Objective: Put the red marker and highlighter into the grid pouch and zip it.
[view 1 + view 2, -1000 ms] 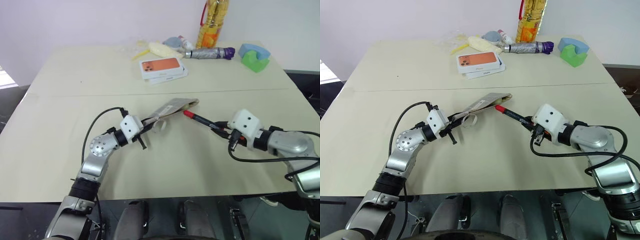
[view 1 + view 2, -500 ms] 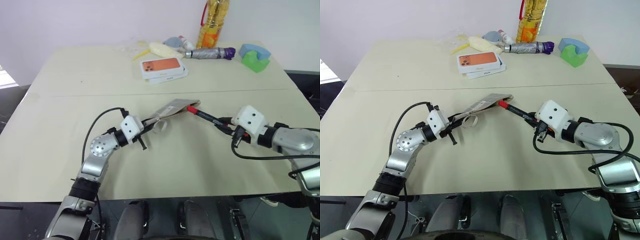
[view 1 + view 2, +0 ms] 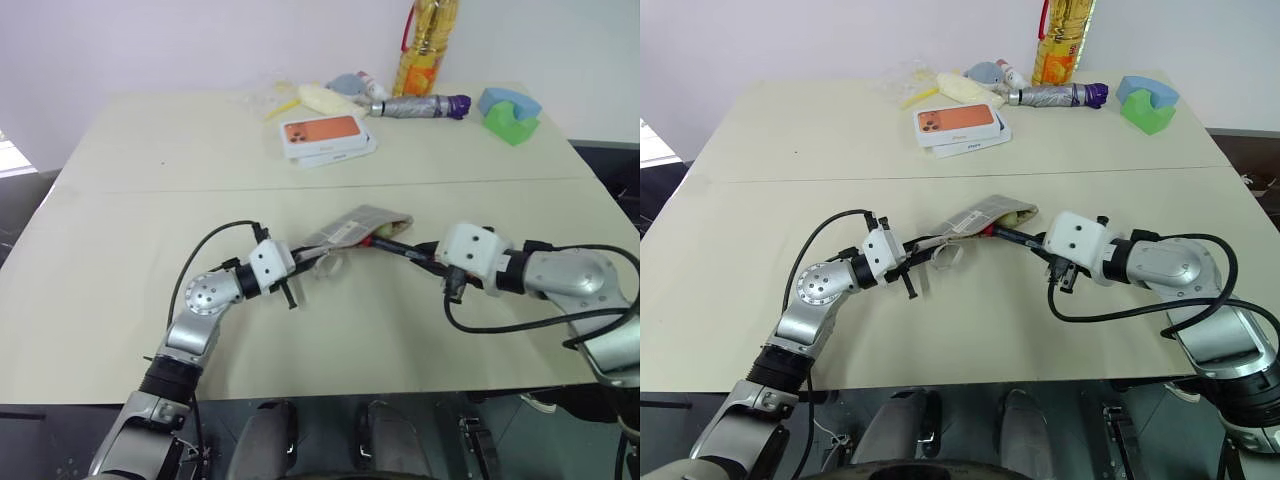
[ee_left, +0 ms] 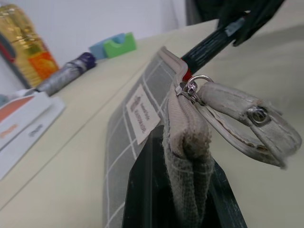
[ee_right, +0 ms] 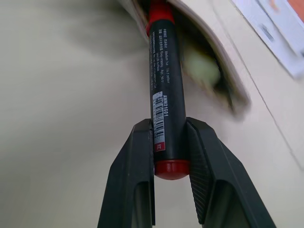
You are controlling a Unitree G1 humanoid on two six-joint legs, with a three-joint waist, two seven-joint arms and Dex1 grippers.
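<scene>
My left gripper (image 3: pixel 296 260) is shut on one end of the grey grid pouch (image 3: pixel 355 224), holding it tilted up off the table, mouth toward my right arm. The left wrist view shows the pouch's label, ring pull (image 4: pixel 195 85) and strap close up. My right gripper (image 3: pixel 432 258) is shut on the rear of the red marker (image 5: pixel 164 99), and the marker's red cap sits in the pouch's open mouth. A blurred yellow shape inside the pouch (image 5: pixel 202 66) is the highlighter.
Along the table's far edge lie an orange-and-white phone box (image 3: pixel 327 135), an oil bottle (image 3: pixel 425 45), a folded umbrella (image 3: pixel 420 105), a blue and green block (image 3: pixel 510 113) and pale yellow items (image 3: pixel 320 97).
My right gripper moved left with the marker, and its red cap went from just outside the pouch into its mouth. The left gripper and pouch shifted slightly right.
</scene>
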